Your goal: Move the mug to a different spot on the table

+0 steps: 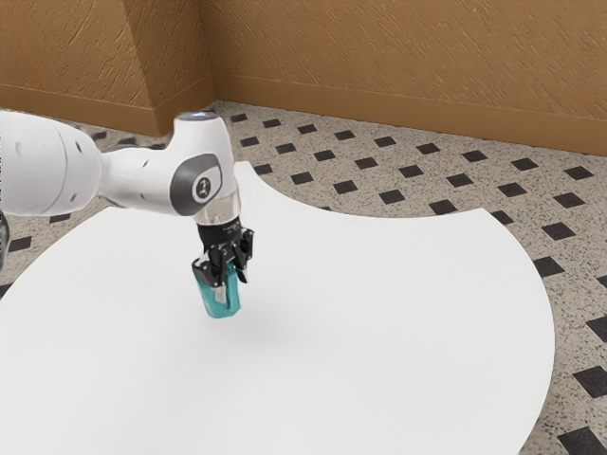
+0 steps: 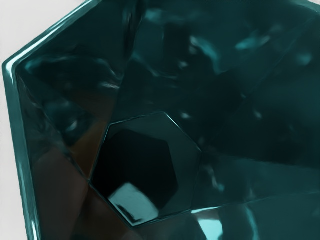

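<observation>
White round table (image 1: 408, 313), tiled floor beyond. The fingers stand narrow, clamped on the rim of a glossy teal faceted mug (image 1: 220, 301). The black gripper (image 1: 228, 276) holds it tilted, toward the exterior view's left of the tabletop. The wrist view looks into its hexagonal bottom (image 2: 142, 167).

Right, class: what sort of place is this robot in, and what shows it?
Probably a simulated indoor room: textured brown walls, a speckled floor with black diamonds, and a curved white table where the pincer grips a teal mug.
</observation>
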Motion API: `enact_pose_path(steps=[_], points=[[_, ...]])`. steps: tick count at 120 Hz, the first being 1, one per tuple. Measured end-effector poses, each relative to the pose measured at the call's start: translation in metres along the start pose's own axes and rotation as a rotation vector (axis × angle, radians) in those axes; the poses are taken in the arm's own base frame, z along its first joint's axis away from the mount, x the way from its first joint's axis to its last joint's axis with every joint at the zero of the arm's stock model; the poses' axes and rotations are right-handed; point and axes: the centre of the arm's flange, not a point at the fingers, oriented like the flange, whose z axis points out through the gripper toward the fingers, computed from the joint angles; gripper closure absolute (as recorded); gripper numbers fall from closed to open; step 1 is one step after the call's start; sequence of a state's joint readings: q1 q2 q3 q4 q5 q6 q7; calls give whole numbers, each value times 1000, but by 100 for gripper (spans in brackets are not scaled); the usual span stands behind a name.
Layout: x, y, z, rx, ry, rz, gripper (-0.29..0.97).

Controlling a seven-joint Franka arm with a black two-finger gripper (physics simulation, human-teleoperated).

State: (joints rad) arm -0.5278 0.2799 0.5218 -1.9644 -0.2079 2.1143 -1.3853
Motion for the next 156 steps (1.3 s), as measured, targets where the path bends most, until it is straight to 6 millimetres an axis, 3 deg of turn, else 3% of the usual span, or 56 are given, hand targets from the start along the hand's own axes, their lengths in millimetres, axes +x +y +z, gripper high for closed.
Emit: enact_pose_path(steps=[64, 109, 156], points=[[60, 2, 20, -66, 41, 32, 41], [63, -1, 43, -39, 48, 68, 41], [62, -1, 40, -50, 40, 107, 13]])
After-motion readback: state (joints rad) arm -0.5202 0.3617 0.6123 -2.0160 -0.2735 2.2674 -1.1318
